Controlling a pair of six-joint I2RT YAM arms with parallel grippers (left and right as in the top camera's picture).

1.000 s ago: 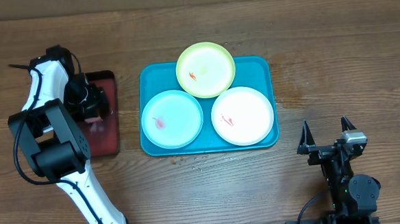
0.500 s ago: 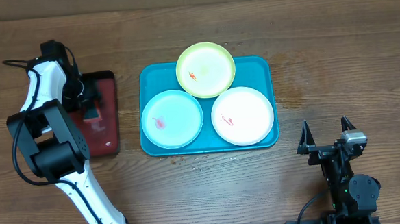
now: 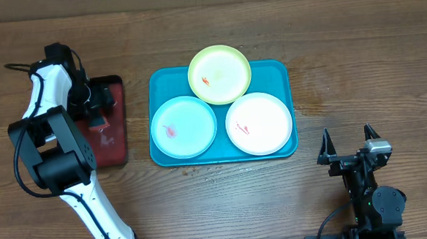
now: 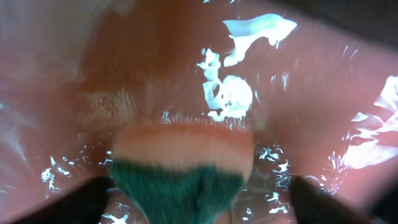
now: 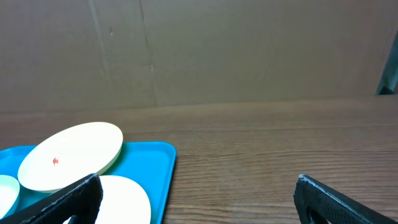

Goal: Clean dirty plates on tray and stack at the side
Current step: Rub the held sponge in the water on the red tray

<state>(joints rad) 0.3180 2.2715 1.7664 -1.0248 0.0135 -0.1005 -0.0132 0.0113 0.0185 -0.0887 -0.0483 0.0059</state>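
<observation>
- The left gripper [image 3: 98, 103] is hanging over the wet red tray [image 3: 116, 146], its jaws standing apart. A green-and-orange sponge [image 4: 181, 163] is lying between them, unclamped.
- The yellow-green plate [image 3: 219, 74], pale blue plate [image 3: 184, 127] and white plate [image 3: 259, 123] are sitting on the teal tray [image 3: 278, 71], well apart from both grippers.
- The right gripper [image 3: 346, 136] is standing wide apart, holding nothing.

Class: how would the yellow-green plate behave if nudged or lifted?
The yellow-green plate looks thin and shallow, likely light and stiff. It sits tilted, overhanging the teal tray, so a nudge may rock or slide it.
</observation>
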